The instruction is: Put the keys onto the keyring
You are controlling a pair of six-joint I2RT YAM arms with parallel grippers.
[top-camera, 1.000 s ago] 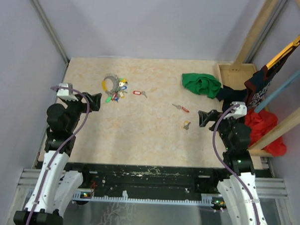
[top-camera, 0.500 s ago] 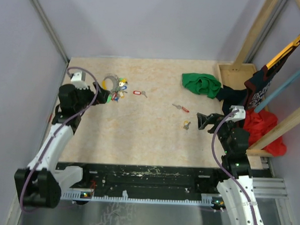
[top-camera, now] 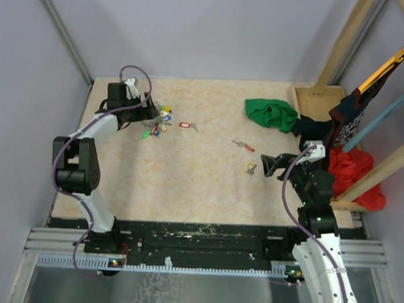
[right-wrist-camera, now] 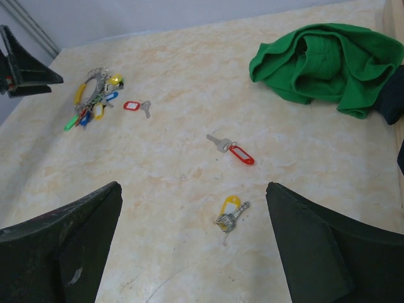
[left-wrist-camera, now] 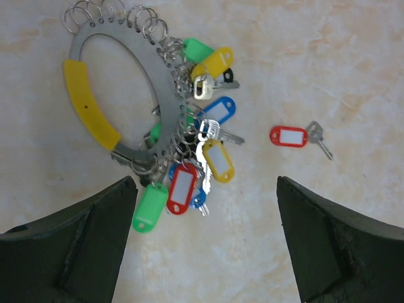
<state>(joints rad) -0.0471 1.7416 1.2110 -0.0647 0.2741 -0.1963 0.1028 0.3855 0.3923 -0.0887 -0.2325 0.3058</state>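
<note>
The keyring (left-wrist-camera: 161, 104), a flat grey metal hoop with a yellow grip and glossy plastic tags, lies far left on the marbled table (top-camera: 187, 184). We see the left gripper (left-wrist-camera: 205, 186) has swung out over it since a second ago, jaws apart. The right gripper (right-wrist-camera: 192, 189), likewise spread, faces the nearest of the keys (right-wrist-camera: 230, 213), small, yellow-tagged, lying loose.

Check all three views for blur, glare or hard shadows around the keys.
Top external: even, soft light, no hard shadows; the small yellow-and-grey loose key is tiny. Left wrist: the large grey metal keyring with coloured plastic tags is sharp, mild shine on its metal; the left fingers are near-black. Right wrist: sharp, weak shadows; the right fingers are dark too.
</note>
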